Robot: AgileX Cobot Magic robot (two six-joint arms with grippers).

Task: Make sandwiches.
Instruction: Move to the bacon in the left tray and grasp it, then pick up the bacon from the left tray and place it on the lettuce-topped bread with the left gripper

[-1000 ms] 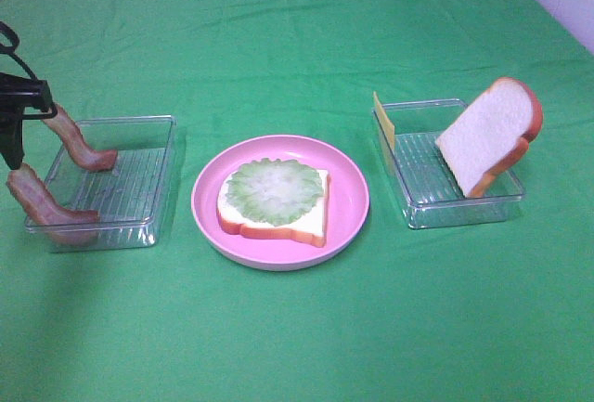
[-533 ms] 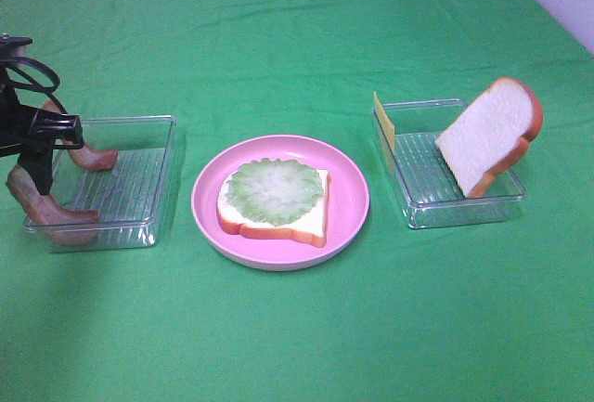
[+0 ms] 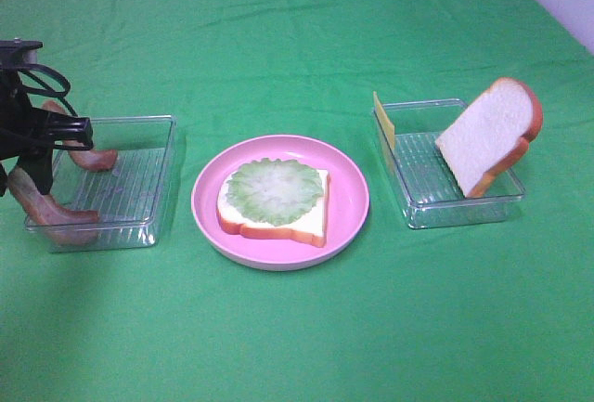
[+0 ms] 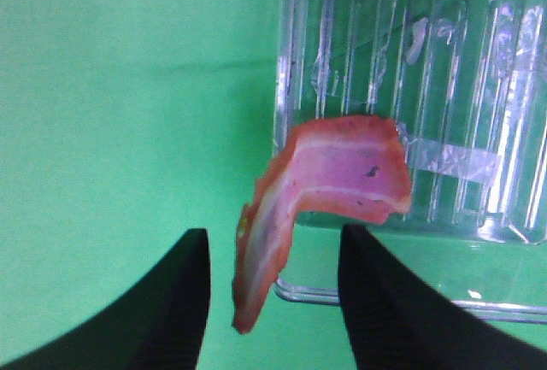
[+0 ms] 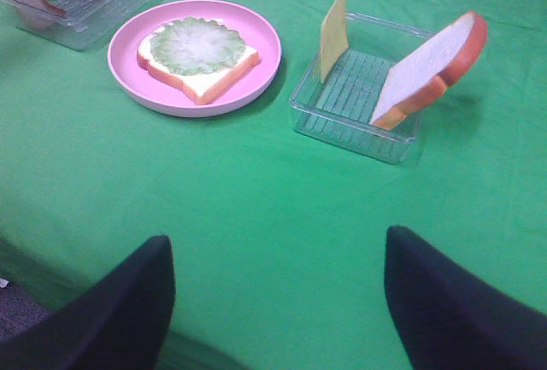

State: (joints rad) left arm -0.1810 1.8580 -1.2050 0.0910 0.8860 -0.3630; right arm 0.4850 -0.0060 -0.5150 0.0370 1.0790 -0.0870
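Observation:
On the pink plate [image 3: 355, 200] lies a bread slice [image 3: 302, 221] topped with pale green lettuce [image 3: 274, 190]. Two bacon strips lean in the left clear tray [image 3: 139, 184]: a front one [image 3: 46, 207] draped over its outer wall and a rear one [image 3: 90, 157]. My left gripper [image 3: 35, 175] hangs over the front strip. The left wrist view shows that bacon strip [image 4: 342, 169] hanging between my left gripper's [image 4: 273, 233] parted fingers, with gaps on both sides. My right gripper [image 5: 278, 242] is open and holds nothing, well short of the plate [image 5: 265, 62].
The right clear tray [image 3: 445, 205] holds a yellow cheese square [image 3: 383, 121] standing on edge and a second bread slice [image 3: 487, 133] leaning on its far corner. Green cloth covers the whole table. A pale wall edge shows at the far right.
My left gripper has moved right and down onto the front bacon strip, and its fingers have drawn closer together. The right side is unchanged.

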